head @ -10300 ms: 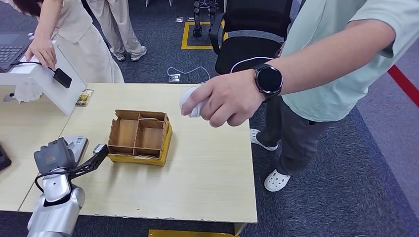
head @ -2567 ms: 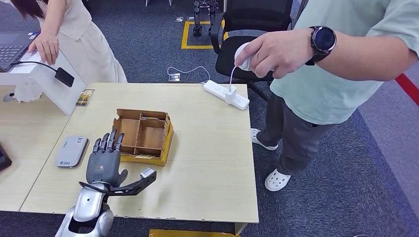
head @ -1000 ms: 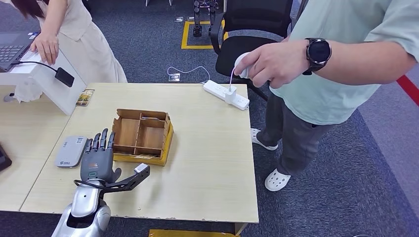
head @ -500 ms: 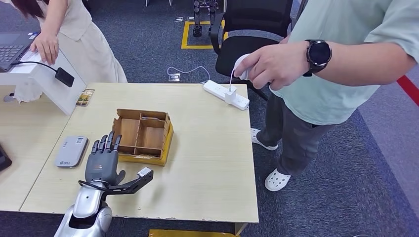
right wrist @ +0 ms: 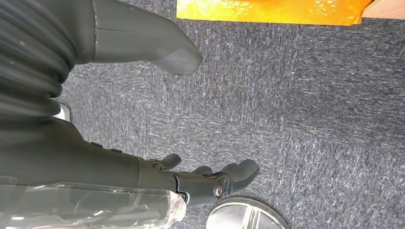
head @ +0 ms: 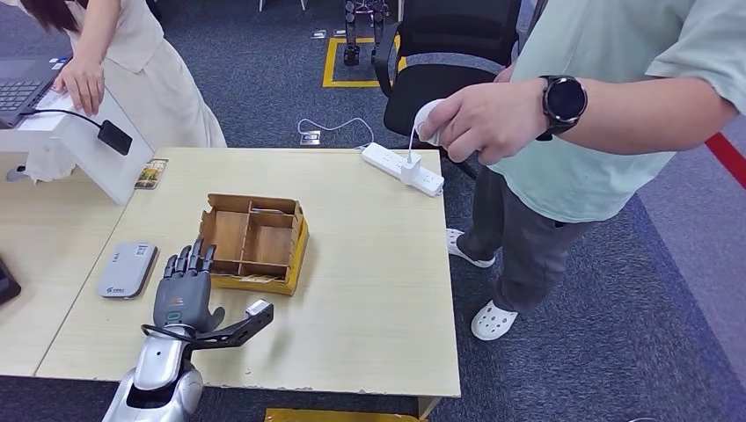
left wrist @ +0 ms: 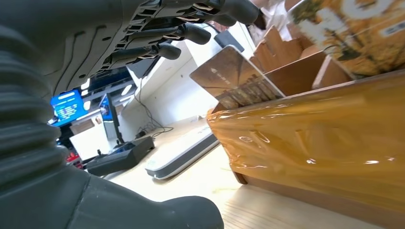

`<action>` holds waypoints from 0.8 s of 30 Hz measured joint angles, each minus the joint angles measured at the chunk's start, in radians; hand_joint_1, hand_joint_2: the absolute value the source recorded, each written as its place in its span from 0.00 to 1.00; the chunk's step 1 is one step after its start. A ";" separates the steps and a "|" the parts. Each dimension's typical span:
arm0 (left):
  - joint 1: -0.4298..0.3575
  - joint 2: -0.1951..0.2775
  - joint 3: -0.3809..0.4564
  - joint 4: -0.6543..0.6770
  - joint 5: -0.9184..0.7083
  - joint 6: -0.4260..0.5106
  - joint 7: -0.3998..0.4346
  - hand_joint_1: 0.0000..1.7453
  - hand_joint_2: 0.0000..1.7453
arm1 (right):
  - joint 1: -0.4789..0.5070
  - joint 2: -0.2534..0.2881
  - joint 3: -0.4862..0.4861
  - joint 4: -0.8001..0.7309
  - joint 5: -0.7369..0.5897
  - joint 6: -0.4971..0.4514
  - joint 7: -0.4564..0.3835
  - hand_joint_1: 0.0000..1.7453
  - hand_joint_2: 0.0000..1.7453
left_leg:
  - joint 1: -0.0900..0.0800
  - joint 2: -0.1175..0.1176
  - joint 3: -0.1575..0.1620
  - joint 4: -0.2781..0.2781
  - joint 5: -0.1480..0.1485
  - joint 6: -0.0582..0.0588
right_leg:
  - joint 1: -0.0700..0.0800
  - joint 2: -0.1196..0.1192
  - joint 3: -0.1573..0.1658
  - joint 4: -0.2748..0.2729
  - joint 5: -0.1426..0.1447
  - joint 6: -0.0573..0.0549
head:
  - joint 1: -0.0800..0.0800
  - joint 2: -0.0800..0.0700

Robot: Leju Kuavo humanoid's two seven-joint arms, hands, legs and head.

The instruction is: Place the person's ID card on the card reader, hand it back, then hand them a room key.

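Left hand (head: 182,294) flat over table, fingers apart, empty, just beside box (head: 251,243), likely reaching for key card (left wrist: 237,78) standing in box. Reader (head: 127,269) beside box, bare. Right hand (right wrist: 205,181) hangs by floor, fingers open, empty.

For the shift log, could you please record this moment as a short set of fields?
left hand: open, fingers reaching the near-left corner of the box
right hand: open, hanging over the carpet
divided cardboard box: mid-table, a card standing at its edge
card reader: flat on the table, left of the hand
person's hand: holding a white object above the power strip
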 joint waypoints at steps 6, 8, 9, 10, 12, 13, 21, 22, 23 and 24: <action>0.000 -0.004 0.008 0.001 0.000 0.003 -0.014 0.92 1.00 | 0.000 0.000 0.000 0.000 -0.002 -0.001 0.001 0.00 1.00 | 0.000 0.000 0.000 0.000 0.000 0.000 | 0.000 0.000 0.000 0.000 0.000 0.000 | 0.000 0.000; 0.000 -0.005 0.015 0.002 0.000 0.006 -0.017 0.89 1.00 | 0.000 0.000 0.000 0.000 -0.001 -0.001 0.002 0.00 1.00 | 0.000 0.000 0.000 0.000 0.000 0.000 | 0.000 0.000 0.000 0.000 0.000 0.000 | 0.000 0.000; 0.000 -0.006 0.018 0.002 0.000 0.006 -0.018 0.89 1.00 | 0.000 0.000 0.000 0.000 -0.001 -0.001 0.002 0.00 1.00 | 0.000 0.000 0.000 0.000 0.000 0.000 | 0.000 0.000 0.000 0.000 0.000 0.000 | 0.000 0.000; 0.000 -0.006 0.020 0.002 0.000 0.006 -0.018 0.89 1.00 | 0.000 0.000 0.000 0.000 -0.001 -0.001 0.002 0.00 1.00 | 0.000 0.000 0.000 0.000 0.000 0.000 | 0.000 0.000 0.000 0.000 0.000 0.000 | 0.000 0.000; -0.001 -0.006 0.022 0.002 0.000 0.006 -0.018 0.89 1.00 | 0.000 0.000 0.000 0.000 0.000 -0.001 0.002 0.00 1.00 | 0.000 0.000 0.000 0.000 0.000 0.000 | 0.000 0.000 0.000 0.000 0.000 0.000 | 0.000 0.000; -0.002 -0.007 0.022 0.002 0.000 0.006 -0.018 0.89 1.00 | 0.000 0.000 0.000 0.000 0.000 -0.001 0.002 0.00 1.00 | 0.000 0.000 0.000 0.000 0.000 0.000 | 0.000 0.000 0.000 0.000 0.000 0.000 | 0.000 0.000; -0.003 -0.012 0.025 0.002 0.000 0.006 -0.020 0.85 1.00 | 0.000 0.000 0.000 0.000 0.000 0.000 0.002 0.00 1.00 | 0.000 0.000 0.000 0.000 0.000 0.000 | 0.000 0.000 0.000 0.000 0.000 0.000 | 0.000 0.000; -0.003 -0.013 0.026 0.002 0.000 0.006 -0.021 0.86 1.00 | 0.000 0.000 0.000 0.000 0.000 0.000 0.002 0.00 1.00 | 0.000 0.000 0.000 0.000 0.000 0.000 | 0.000 0.000 0.000 0.000 0.000 0.000 | 0.000 0.000; -0.003 -0.014 0.027 0.002 0.000 0.006 -0.022 0.87 1.00 | 0.000 0.000 0.000 0.000 0.001 0.000 0.002 0.00 1.00 | 0.000 0.000 0.000 0.000 0.000 0.000 | 0.000 0.000 0.000 0.000 0.000 0.000 | 0.000 0.000; -0.003 -0.015 0.028 0.002 0.000 0.006 -0.023 0.88 1.00 | 0.000 0.000 0.000 0.000 0.002 0.000 0.002 0.00 1.00 | 0.000 0.000 0.000 0.000 0.000 0.000 | 0.000 0.000 0.000 0.000 0.000 0.000 | 0.000 0.000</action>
